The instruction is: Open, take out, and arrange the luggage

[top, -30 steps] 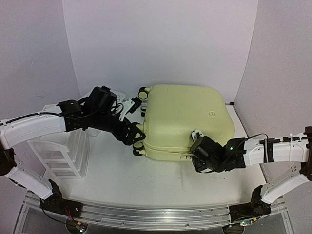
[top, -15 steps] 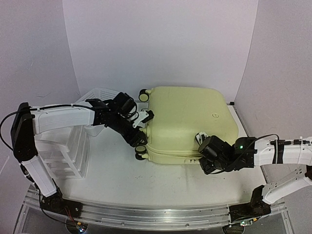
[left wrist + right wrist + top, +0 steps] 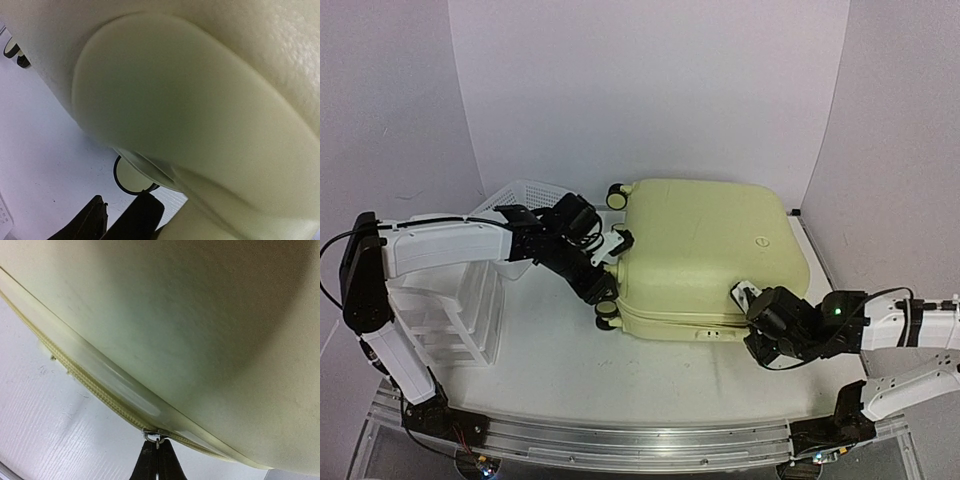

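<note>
table (image 3: 550,350): white, matte | luggage (image 3: 705,250): lies flat, centre-right, shut, wheels facing left | basket (image 3: 525,192): back left, tilted, just behind organiser | organiser (image 3: 440,320): left edge, apart from luggage

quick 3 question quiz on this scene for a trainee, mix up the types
1. True or false: the suitcase lies open.
2. What is the right hand pinching? A) a wheel B) the zip pull C) a basket
3. Which arm reaches the suitcase's wheel end?

Key: 1 false, it is closed. 2 B. 3 the left arm.
</note>
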Tool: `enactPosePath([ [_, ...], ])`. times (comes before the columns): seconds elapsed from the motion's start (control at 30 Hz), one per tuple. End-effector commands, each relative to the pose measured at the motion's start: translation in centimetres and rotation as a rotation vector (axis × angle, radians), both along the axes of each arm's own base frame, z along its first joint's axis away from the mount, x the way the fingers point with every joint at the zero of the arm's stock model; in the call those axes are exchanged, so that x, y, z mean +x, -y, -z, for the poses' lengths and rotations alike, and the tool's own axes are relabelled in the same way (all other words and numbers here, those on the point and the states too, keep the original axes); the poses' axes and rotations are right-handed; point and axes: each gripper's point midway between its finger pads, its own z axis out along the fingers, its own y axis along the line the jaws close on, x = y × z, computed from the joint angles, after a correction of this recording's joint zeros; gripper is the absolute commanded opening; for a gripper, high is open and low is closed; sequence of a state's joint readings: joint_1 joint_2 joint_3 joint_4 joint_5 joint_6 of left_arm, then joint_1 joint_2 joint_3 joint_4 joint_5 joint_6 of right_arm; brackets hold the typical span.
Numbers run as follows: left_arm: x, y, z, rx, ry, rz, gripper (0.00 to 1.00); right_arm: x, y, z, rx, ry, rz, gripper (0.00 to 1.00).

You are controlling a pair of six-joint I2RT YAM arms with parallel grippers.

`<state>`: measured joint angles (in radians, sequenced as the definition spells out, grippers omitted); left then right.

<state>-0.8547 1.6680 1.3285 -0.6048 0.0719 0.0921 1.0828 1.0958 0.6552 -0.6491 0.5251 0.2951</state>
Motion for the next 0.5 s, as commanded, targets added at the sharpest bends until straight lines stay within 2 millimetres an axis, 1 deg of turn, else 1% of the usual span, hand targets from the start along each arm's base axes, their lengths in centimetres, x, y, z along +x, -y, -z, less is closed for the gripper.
enactPosePath([
  [0.0, 9.8, -8.1, -7.0, -0.064, 0.254, -0.517, 0.0, 1.4, 1.1, -1.6, -0.018, 0.133, 0.009, 0.0],
  [0.17, 12.6, -9.8, -7.6, -0.017, 0.303, -0.562, 0.0, 2.1, 0.4, -0.8, 0.031, 0.112, -0.007, 0.0],
  [0.2, 13.2, -10.2, -7.6, 0.0, 0.31, -0.574, 0.0, 2.1, 0.2, -0.6, 0.039, 0.1, -0.016, 0.0],
  [0.3, 14.8, -12.2, -7.7, 0.033, 0.306, -0.62, 0.0, 2.6, 0.6, 0.2, 0.076, 0.049, -0.005, 0.0],
  [0.4, 15.1, -13.1, -7.7, 0.037, 0.301, -0.618, 0.0, 2.5, 0.1, 0.4, 0.139, 0.028, -0.053, 0.0],
  [0.47, 14.8, -12.7, -7.8, 0.027, 0.294, -0.577, 0.0, 2.7, -0.6, 0.2, 0.186, 0.048, -0.12, 0.0],
])
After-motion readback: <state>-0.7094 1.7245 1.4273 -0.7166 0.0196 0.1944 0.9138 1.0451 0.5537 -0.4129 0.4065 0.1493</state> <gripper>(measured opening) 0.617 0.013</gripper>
